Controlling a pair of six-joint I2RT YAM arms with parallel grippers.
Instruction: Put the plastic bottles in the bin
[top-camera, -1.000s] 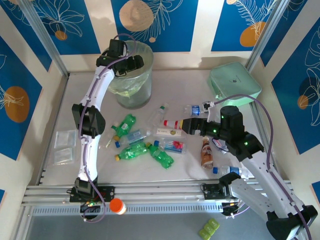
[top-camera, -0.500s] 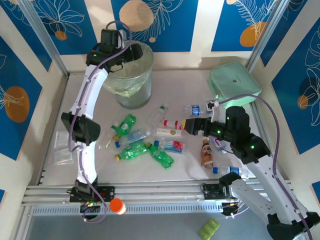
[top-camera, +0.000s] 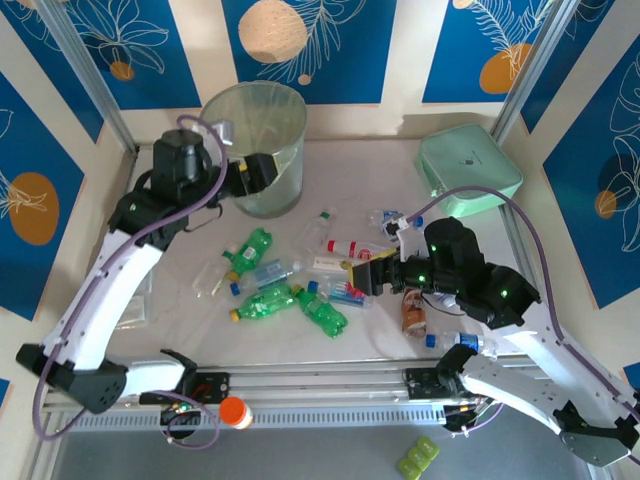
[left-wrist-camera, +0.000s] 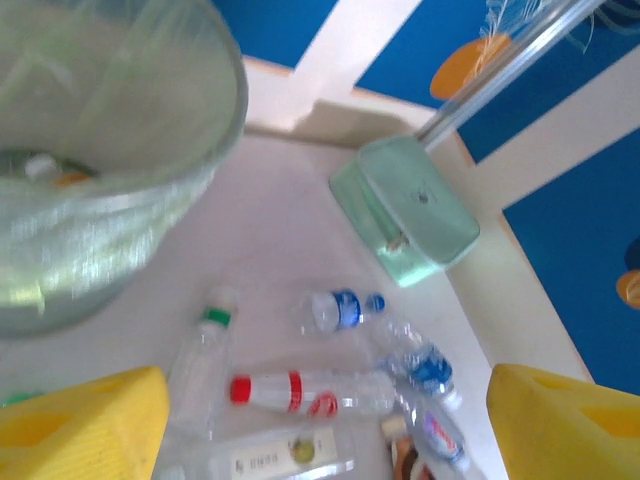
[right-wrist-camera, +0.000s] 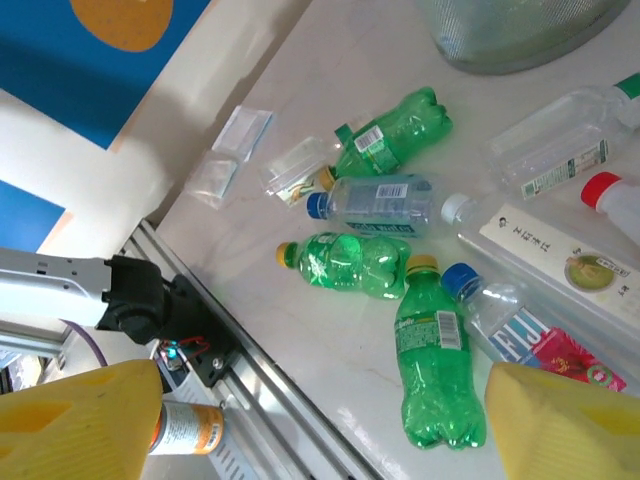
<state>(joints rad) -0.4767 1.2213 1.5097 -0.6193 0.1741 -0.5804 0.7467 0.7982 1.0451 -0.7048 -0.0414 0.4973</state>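
My left gripper (top-camera: 262, 172) hangs wide open and empty just beside the bin (top-camera: 255, 120), a tall translucent basket with a pale green liner, at the back of the tabletop (top-camera: 340, 170). The plastic bottles (top-camera: 268, 300), green or clear with blue caps, lie scattered mid-tabletop. My right gripper (top-camera: 360, 277) gapes empty over them. Its wrist camera brings out labels that the overhead view blurs.

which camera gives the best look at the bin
The top external view: the bin shows sharp from rim to base, with the left gripper overlapping its wall. The left wrist view has part of the bin's rim and wall, blurred. The right wrist view catches its base at the top edge.
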